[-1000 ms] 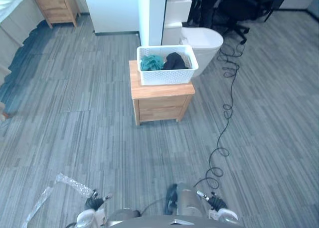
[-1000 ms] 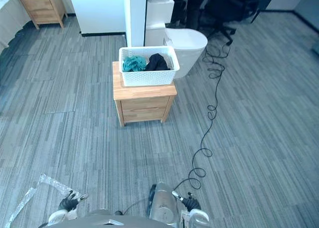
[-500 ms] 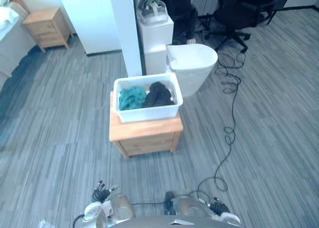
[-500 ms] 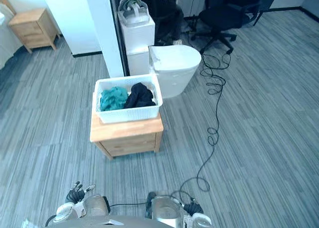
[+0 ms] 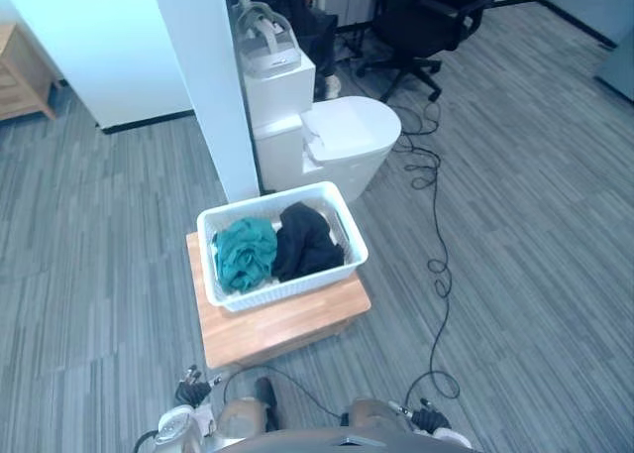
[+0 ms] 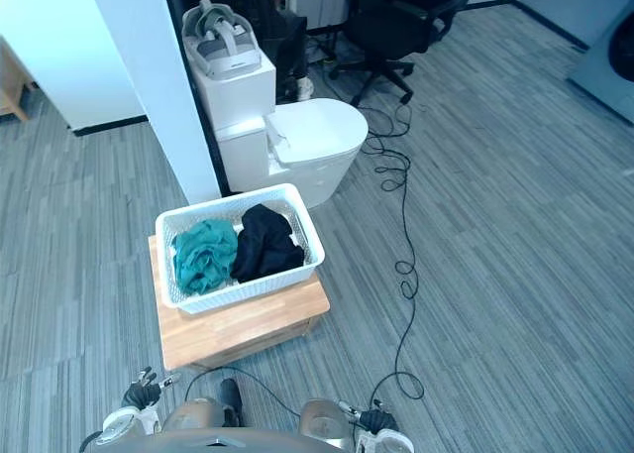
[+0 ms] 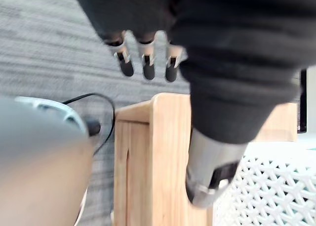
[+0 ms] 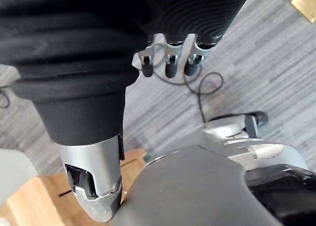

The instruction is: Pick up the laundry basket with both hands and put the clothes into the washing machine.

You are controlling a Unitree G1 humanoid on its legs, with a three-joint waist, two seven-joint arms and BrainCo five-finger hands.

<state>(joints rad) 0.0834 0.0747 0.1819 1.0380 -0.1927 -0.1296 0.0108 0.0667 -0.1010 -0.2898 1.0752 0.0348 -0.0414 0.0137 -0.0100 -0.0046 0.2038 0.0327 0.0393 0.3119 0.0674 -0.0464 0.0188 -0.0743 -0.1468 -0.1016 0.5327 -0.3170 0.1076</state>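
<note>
A white lattice laundry basket [image 5: 282,280] stands on a low wooden nightstand [image 5: 287,326] just in front of me. Inside lie a teal garment [image 5: 244,254] on the left and a black garment [image 5: 306,239] on the right. My left hand [image 5: 191,392] hangs low at the near left, short of the nightstand. Its fingers [image 7: 145,63] are relaxed and empty beside the stand's wooden side [image 7: 158,157]. My right hand [image 5: 428,419] hangs low at the near right, with its fingers [image 8: 170,63] loose over the carpet and holding nothing.
A white toilet [image 5: 342,141] stands behind the basket beside a white pillar [image 5: 203,86]. A headset [image 5: 263,37] rests on the white box behind the toilet, and a black office chair [image 5: 426,17] is beyond. A grey machine with a round dark door [image 6: 614,52] shows at far right.
The camera has moved forward, so the basket and nightstand now sit closer and lower in view. Both hands stay low and empty at my sides.
</note>
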